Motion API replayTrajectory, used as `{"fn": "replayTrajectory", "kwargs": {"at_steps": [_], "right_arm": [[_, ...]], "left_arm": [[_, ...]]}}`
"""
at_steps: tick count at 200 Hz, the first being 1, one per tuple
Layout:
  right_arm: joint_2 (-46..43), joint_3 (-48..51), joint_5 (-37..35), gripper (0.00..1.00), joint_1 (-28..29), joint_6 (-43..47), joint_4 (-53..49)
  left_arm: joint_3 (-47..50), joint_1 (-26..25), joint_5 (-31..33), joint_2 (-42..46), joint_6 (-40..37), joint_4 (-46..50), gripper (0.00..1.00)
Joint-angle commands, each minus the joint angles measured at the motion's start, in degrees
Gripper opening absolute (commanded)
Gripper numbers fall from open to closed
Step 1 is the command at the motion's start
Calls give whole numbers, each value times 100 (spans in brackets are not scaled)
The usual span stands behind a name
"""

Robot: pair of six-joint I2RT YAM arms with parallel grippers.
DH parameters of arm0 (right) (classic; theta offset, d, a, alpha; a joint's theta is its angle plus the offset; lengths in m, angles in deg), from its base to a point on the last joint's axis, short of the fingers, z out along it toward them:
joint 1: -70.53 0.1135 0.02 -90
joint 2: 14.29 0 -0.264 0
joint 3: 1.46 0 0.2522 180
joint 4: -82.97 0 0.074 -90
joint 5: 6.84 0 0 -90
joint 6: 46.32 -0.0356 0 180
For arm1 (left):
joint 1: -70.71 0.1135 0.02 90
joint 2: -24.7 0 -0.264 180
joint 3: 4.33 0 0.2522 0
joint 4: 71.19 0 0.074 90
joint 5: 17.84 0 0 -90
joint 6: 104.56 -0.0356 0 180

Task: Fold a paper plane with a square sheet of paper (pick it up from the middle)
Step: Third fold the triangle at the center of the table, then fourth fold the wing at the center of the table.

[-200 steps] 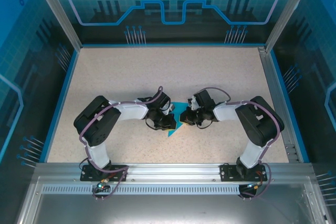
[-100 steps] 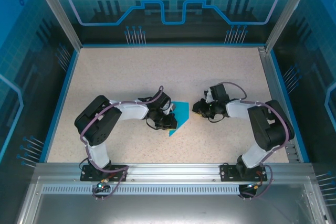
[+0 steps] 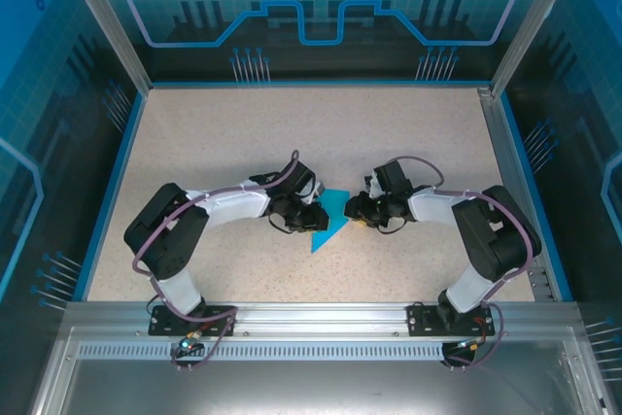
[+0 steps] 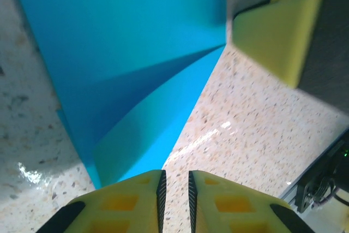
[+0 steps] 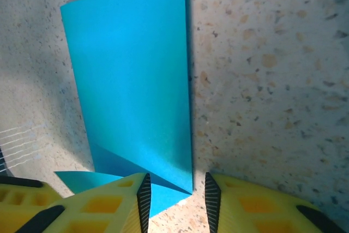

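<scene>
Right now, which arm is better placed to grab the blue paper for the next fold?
Probably the right. The right gripper is open with a corner of the paper between its fingertips. The left gripper is almost shut, with the paper off to one side of its gap.

A speckled beige table (image 3: 243, 143) carries the folded cyan-blue paper plane (image 3: 328, 223), lying near its middle.

One camera looks down from high; two peek close past left claw (image 4: 175, 174) and right claw (image 5: 175, 177) at one paper (image 3: 328, 219).
</scene>
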Motion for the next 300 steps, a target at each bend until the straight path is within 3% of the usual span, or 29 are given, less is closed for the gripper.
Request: {"fn": "replayTrajectory", "kwargs": {"at_steps": [1,64,156,192,251,300], "right_arm": [[153,-10,62,35,135,-164,9],[135,-44,245,33,198,-368,233],[-72,-45,11,36,214,-489,-6],[64,-7,250,35,223,-822,302],[-307,-3,100,33,226,-949,273],[-95,-62,285,32,226,-964,423]], "left_arm": [[-132,-32,422,134,-135,297,22],[-437,21,1123,-346,-106,369,18],[-421,90,1108,-754,-143,372,15],[-396,86,1081,-757,-106,334,15],[-393,83,1022,-679,-91,332,16],[-333,80,876,-311,-118,170,20]]}}
